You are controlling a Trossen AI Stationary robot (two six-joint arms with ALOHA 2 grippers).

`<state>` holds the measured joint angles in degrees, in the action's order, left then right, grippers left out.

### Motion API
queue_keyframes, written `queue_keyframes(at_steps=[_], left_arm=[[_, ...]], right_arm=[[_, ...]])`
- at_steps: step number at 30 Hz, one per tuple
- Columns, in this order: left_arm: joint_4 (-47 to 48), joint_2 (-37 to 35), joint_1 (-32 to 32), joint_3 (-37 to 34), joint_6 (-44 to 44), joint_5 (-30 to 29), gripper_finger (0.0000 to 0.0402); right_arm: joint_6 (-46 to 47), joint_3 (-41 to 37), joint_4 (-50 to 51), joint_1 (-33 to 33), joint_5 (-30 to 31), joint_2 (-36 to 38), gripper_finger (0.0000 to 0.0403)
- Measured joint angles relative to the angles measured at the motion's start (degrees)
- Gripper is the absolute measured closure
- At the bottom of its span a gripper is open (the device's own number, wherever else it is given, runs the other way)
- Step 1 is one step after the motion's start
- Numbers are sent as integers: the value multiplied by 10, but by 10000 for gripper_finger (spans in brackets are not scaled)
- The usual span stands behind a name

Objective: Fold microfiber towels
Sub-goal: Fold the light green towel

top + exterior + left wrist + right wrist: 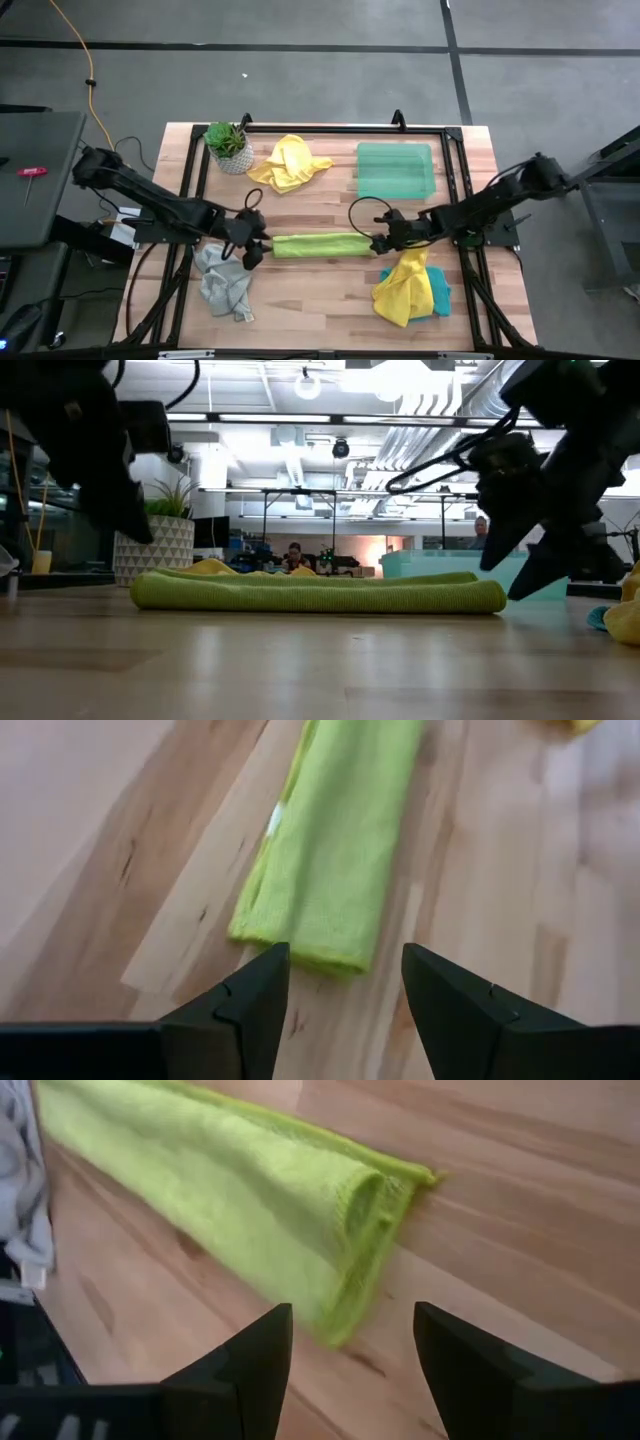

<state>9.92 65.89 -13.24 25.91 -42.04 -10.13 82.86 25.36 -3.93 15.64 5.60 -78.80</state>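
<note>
A lime green towel [320,244], folded into a long narrow strip, lies flat on the table's middle; it also shows in the low view [320,594]. My left gripper [255,247] is open just off the strip's left end [300,935], above the table. My right gripper [381,242] is open just off its right end [375,1210]. Neither touches it. A crumpled grey towel [225,282] lies at the near left. A yellow towel [403,285] lies on a teal-blue one [438,293] at the near right. Another yellow towel [288,163] lies at the back.
A small potted plant [228,145] stands at the far left. A translucent green tray [394,170] lies at the far right. A black frame [330,130] runs around the table. People show in the room beyond the table [293,553].
</note>
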Motion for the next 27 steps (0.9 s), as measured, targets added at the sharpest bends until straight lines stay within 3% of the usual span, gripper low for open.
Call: queue_keyframes(at_steps=[8,21,24,27], left_arm=[[7,65,0,0,1,33,215],[-3,125,0,2,5,37,216],[-3,125,0,2,6,32,216],[-3,125,0,2,5,32,216]], right_arm=[[26,1,-72,0,19,-67,201],[58,2,-85,1,50,-75,205],[61,2,-79,-3,53,-75,234],[58,1,-65,-10,53,-76,299]])
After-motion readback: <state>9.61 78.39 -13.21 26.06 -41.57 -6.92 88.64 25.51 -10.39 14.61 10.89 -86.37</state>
